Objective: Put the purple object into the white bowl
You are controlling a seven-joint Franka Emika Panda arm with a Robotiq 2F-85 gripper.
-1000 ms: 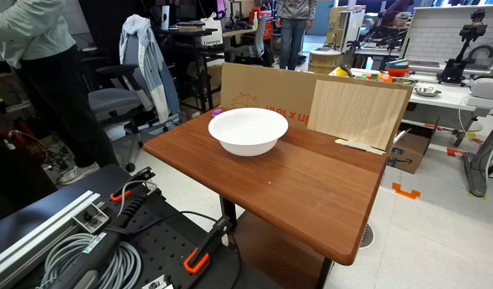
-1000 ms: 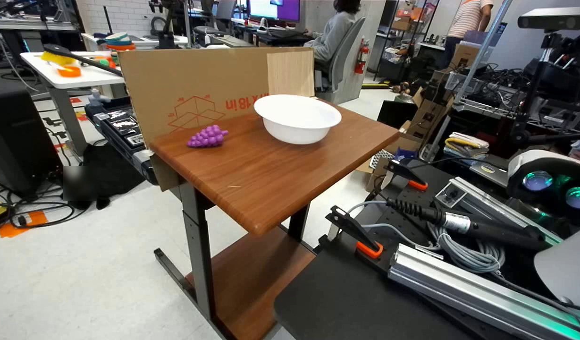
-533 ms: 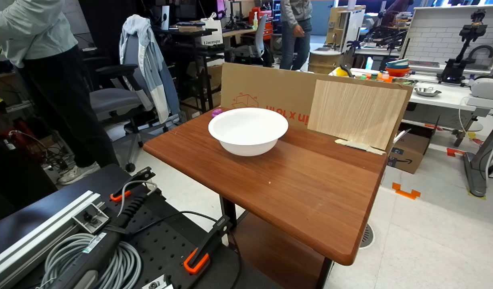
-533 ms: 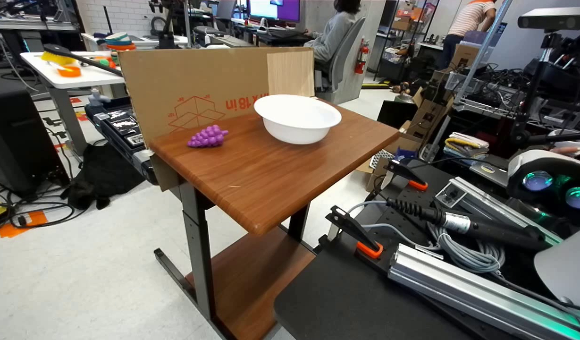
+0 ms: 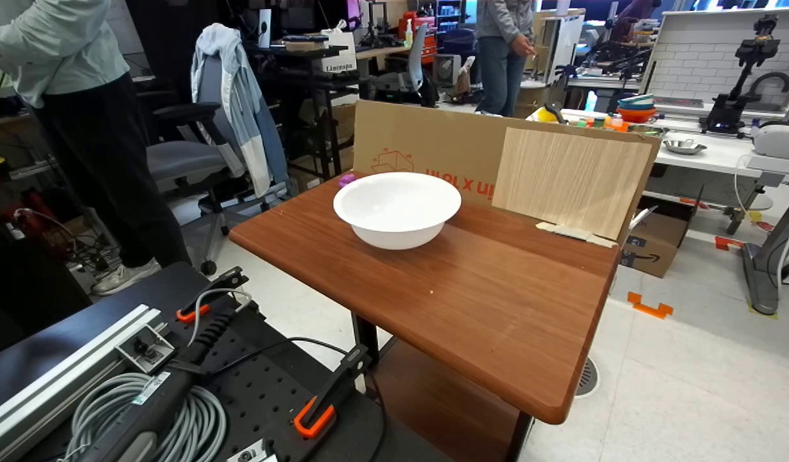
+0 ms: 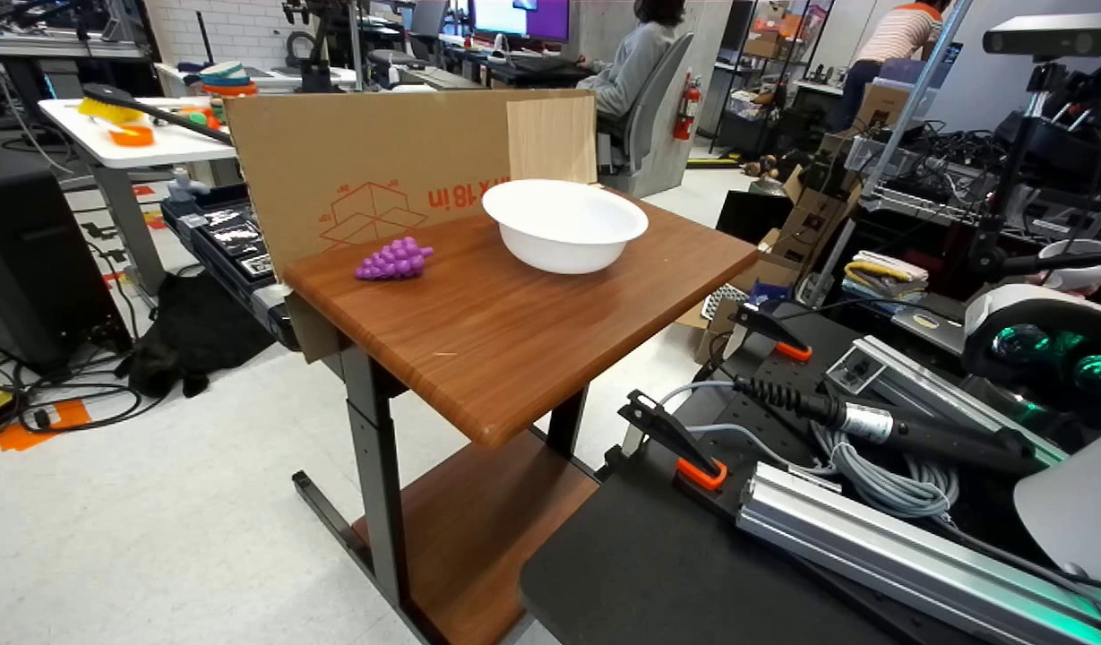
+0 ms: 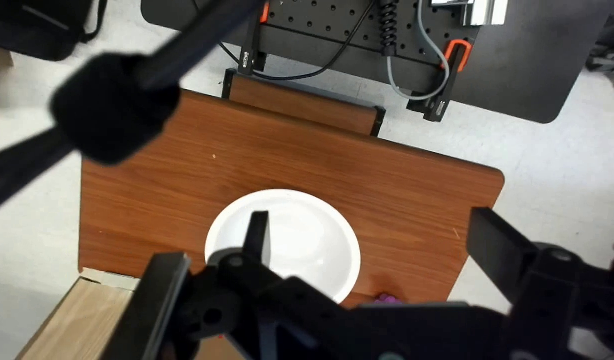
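In an exterior view, the purple object (image 6: 395,260), a grape-like cluster, lies near the left edge of the wooden table (image 6: 505,331); along the back edge stands a cardboard sheet (image 6: 371,143) with upside-down red print, "18 in" legible. Rightward, apart from it, sits the white bowl (image 6: 563,235), upright; beyond the table's front edge, a strip of floor (image 6: 606,410) runs before a black bench (image 6: 622,555). In an exterior view, a white package (image 5: 339,59) reading "Linenspa" stands behind, at left; a carton (image 5: 657,240) with a curved arrow sits past the right edge. In the wrist view, the gripper (image 7: 366,230) has its fingers (image 7: 257,232) spread wide: one at left overlaps the white bowl, the right one overlaps the table's edge, and the purple object shows between, mostly hidden by the gripper's body.
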